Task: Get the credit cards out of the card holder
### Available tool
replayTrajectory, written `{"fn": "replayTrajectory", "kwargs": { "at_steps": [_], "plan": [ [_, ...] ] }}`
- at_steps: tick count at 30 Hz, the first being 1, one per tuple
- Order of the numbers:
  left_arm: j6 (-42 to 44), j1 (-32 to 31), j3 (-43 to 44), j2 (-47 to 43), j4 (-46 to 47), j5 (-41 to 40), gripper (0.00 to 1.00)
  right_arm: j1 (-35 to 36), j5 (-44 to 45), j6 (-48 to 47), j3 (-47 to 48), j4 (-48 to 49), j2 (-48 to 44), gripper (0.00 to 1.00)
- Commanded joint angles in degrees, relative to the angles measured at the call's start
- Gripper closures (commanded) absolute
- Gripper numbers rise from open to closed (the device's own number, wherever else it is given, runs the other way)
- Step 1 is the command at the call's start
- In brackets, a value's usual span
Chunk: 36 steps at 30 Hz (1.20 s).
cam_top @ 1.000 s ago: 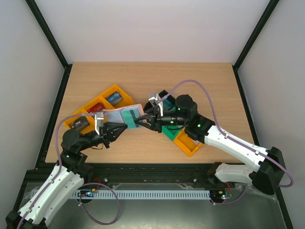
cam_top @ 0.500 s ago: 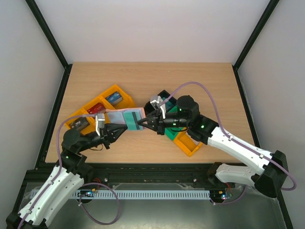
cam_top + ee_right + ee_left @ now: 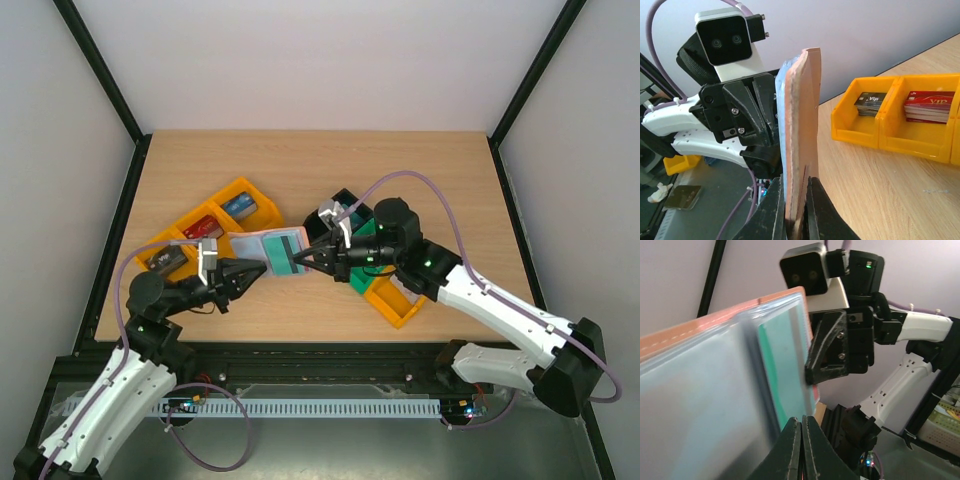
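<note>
Left gripper's closed fingers only touch the card holder's (image 3: 250,243) lower edge; facing it, right gripper (image 3: 298,262) clamps the opposite edge beside the teal card (image 3: 278,252); bare table (image 3: 290,300) beneath both

We see a wooden surface (image 3: 430,185) carrying two groups of plastic bins. At the left, a row of orange bins (image 3: 268,212) lies diagonally. Right of the middle, a black bin (image 3: 343,196), a green bin (image 3: 352,275) and another orange bin (image 3: 386,306) stand in a line.
</note>
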Motion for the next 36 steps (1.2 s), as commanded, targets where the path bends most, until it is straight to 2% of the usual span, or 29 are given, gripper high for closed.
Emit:
{"fn": "replayTrajectory", "kwargs": {
  "at_steps": [1,4,7,16,19,23,24,27,32,36],
  "plan": [
    [-0.5,-0.4,1.6,0.7,4.3,2.9,0.95,-0.1,-2.3,1.5,1.7,5.3,1.0,0.97],
    [-0.9,-0.4,2.2,1.7,-0.1,-2.1,0.85,0.0,-4.7,3.4,1.6,7.6,2.6,0.97],
    [-2.7,-0.3,1.5,2.2,-1.7,-5.0,0.81,0.0,-7.4,5.3,1.7,9.5,3.5,0.97],
    [-10.9,-0.6,-1.1,4.6,5.0,-2.8,0.75,0.5,-10.0,6.7,2.6,11.1,5.5,0.98],
    [-13.2,-0.7,-1.9,4.6,8.5,-1.1,0.77,0.6,-10.0,6.6,2.8,12.0,5.7,0.98],
    [-13.2,-1.3,-1.5,4.8,12.1,1.4,0.97,0.6,-9.0,6.6,2.9,12.8,6.0,0.98],
    [-12.8,-1.3,-1.2,4.7,11.7,1.9,0.98,0.6,-9.0,6.5,2.9,12.9,5.9,0.98],
    [-11.8,-1.2,-0.5,3.6,9.3,3.0,0.98,0.5,-9.8,5.1,2.5,12.6,4.5,0.98],
    [-8.4,0.1,0.6,1.9,0.3,0.5,0.86,0.4,-8.0,1.0,3.3,6.9,1.3,0.98],
    [-9.5,1.2,0.3,1.6,0.7,-1.3,0.82,0.4,-8.3,1.3,3.6,6.0,1.2,0.98]
  ]
}}
